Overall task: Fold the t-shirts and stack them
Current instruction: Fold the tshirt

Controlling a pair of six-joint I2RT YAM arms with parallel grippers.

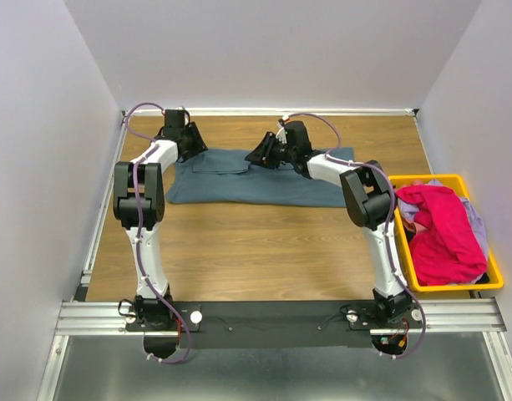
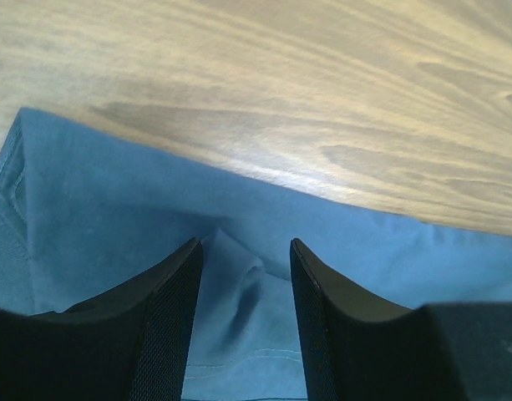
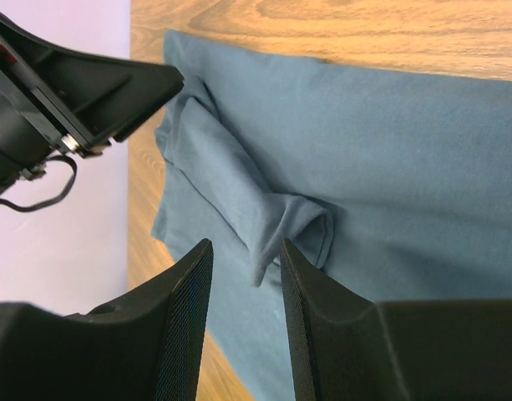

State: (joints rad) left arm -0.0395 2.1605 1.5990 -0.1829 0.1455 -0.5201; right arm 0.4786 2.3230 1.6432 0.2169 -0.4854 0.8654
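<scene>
No text, labels, brand marks or nos. can be read in any of the 3 views.

Overhead, two close wrists, shared t-shirt (image 1: 239, 189)

You have a wooden table (image 1: 264, 242) under the left gripper (image 1: 193, 144) and right gripper (image 1: 260, 154). Pale walls (image 1: 38, 125) stand close beside and beyond them, and a metal rail (image 1: 281, 316) lies behind.

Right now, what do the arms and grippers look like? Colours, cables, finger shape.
Left arm and right arm match: white tube links, bulky black joint housings, a lilac cable looping along each one. Left gripper and right gripper are all black, each with two flat, tapering fingers whose inner faces carry a fine mesh texture. No markings are readable.
</scene>
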